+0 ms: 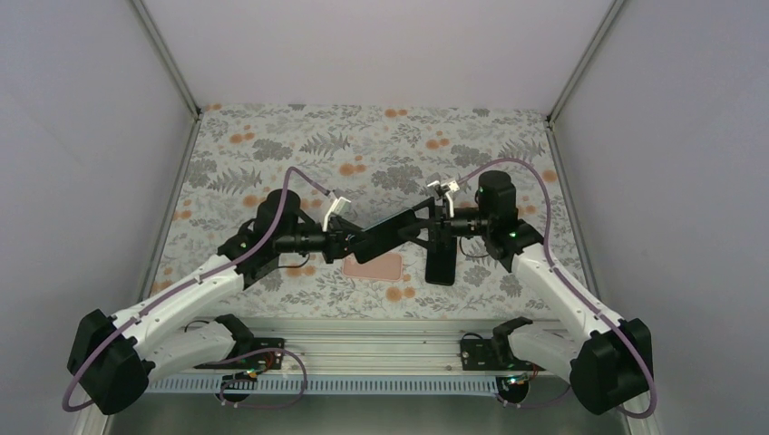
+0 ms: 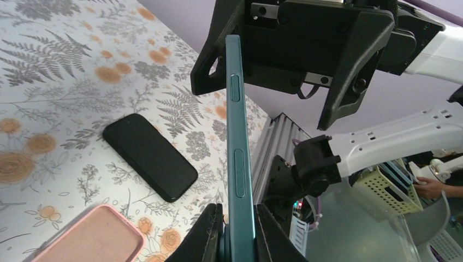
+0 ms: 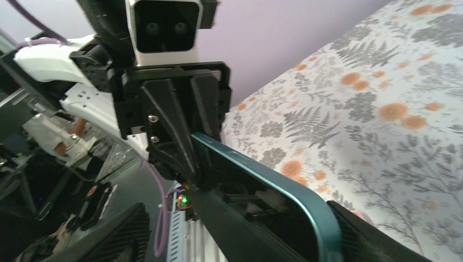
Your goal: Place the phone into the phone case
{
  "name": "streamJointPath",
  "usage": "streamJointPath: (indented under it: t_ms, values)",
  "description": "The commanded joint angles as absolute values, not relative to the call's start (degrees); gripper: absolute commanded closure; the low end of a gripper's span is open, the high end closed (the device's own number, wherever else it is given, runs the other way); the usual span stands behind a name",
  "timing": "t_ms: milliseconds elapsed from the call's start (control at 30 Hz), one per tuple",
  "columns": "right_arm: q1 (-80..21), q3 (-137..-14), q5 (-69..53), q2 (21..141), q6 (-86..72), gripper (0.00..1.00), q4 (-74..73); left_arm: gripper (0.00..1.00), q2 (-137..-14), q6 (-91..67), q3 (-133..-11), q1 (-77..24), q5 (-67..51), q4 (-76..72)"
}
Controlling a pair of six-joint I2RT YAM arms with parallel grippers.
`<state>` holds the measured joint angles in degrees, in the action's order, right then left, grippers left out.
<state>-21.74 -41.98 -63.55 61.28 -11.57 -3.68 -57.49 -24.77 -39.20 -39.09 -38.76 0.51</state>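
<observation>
A teal-edged phone [image 1: 390,231] with a glossy dark face hangs in the air between the two arms. My left gripper [image 2: 238,210] is shut on its lower end, both pads pressed against its flat faces, and the phone [image 2: 236,125] stands edge-on with its side buttons showing. My right gripper [image 3: 240,240] is open around the phone's other end [image 3: 306,202]. The right finger [image 3: 377,234] is at the teal edge and the left finger [image 3: 109,234] stands well apart. The pink phone case [image 1: 374,265] lies open side up on the table below, also seen as the case [image 2: 90,237] in the left wrist view.
A black phone-shaped slab [image 1: 442,265] lies flat on the floral table just right of the pink case, under the right gripper. An aluminium rail [image 1: 381,331] runs along the near edge. Grey walls close in left, right and back.
</observation>
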Motion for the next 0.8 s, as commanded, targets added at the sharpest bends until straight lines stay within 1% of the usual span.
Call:
streamJointPath:
  t_ms: [0, 133, 367, 667, 733, 767]
  values:
    - [-23.7, -42.8, -68.2, 62.1, -10.2, 0.3, -0.5, 0.92, -57.8, -25.8, -39.5, -38.7, -43.9, -4.8]
    - [-24.9, -42.8, -69.3, 62.9, -9.2, 0.43, -0.7, 0.92, -58.0, -26.2, -39.1, -38.6, -45.7, -5.7]
    - [-26.9, -42.9, -70.1, 63.1, -7.3, 0.57, -1.6, 0.92, -57.5, -26.3, -38.7, -37.8, -48.3, -6.4]
    - [-27.2, -42.5, -71.7, 63.3, -7.6, 0.87, 0.2, 0.92, -55.9, -26.8, -36.2, -35.8, -50.2, -6.9]
    - [-27.2, -42.3, -72.2, 63.4, -8.2, 0.95, 1.0, 0.92, -55.6, -26.9, -35.8, -35.3, -50.6, -7.1]
    - [-27.3, -42.2, -72.4, 63.4, -8.5, 0.96, 1.4, 0.92, -55.6, -26.8, -35.6, -35.1, -50.7, -7.1]
